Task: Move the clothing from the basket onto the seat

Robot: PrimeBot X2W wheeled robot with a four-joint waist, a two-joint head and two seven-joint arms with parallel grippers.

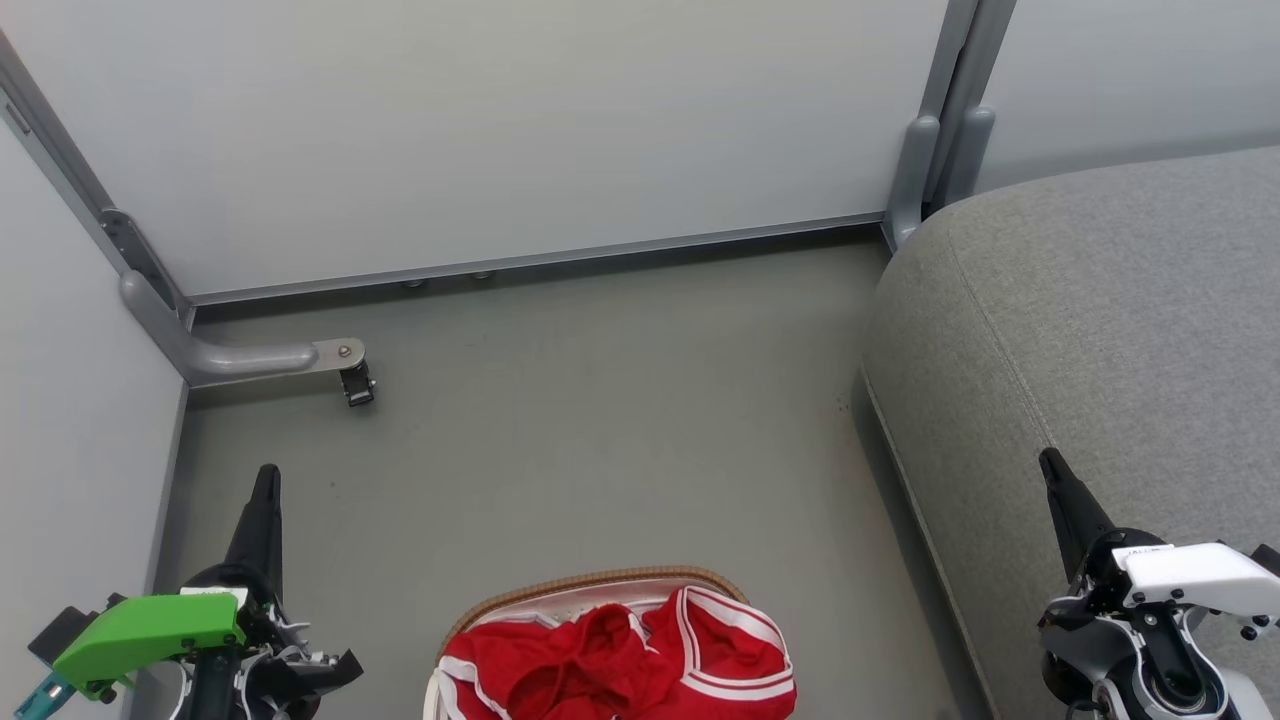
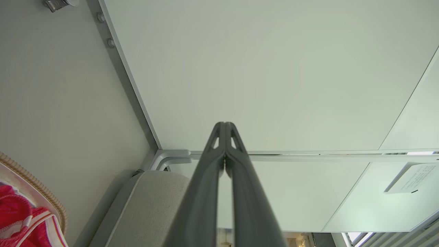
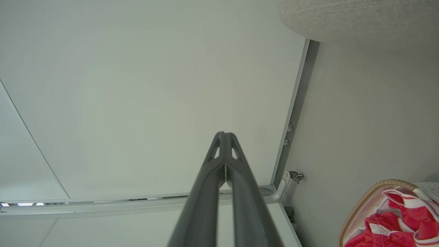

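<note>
Red clothing with white stripe trim [image 1: 620, 655] lies crumpled inside the basket [image 1: 600, 582], whose brown woven rim shows at the bottom middle of the head view. The same clothing [image 3: 401, 223] and basket [image 3: 363, 200] appear at the lower right of the right wrist view, and the clothing [image 2: 17, 219] and basket [image 2: 41, 188] at the lower left of the left wrist view. The grey seat [image 1: 1100, 320] stands to the right of the basket. My left gripper [image 1: 266, 478] is shut and holds nothing, left of the basket. My right gripper [image 1: 1050, 462] is shut too, over the seat.
White partition panels [image 1: 500, 130] with grey metal frames close the back and the left side. A grey support foot with a small caster [image 1: 356, 385] juts onto the grey floor [image 1: 600, 420] at the back left.
</note>
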